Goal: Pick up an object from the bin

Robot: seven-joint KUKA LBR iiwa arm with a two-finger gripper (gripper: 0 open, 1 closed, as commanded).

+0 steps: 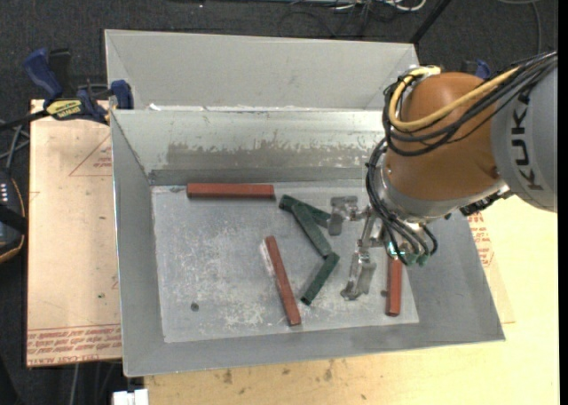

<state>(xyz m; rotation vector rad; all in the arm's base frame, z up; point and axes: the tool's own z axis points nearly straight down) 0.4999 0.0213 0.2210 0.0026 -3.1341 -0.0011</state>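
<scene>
Down in the right part of the bin (135, 243), the tool (359, 279) hung under the arm's orange cover (444, 146), close to the grey floor; whether it stood apart or together could not be told. Just to its right lay a short red bar (393, 288), flat on the floor; just to its left lay a slanted dark green bar (319, 279). Farther left lay a longer red bar (282, 281), with a second green bar (304, 219) behind it and a third red bar (231, 190) along the back wall.

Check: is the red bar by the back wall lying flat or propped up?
Lying flat: the red bar rests lengthwise on the bin floor.
</scene>
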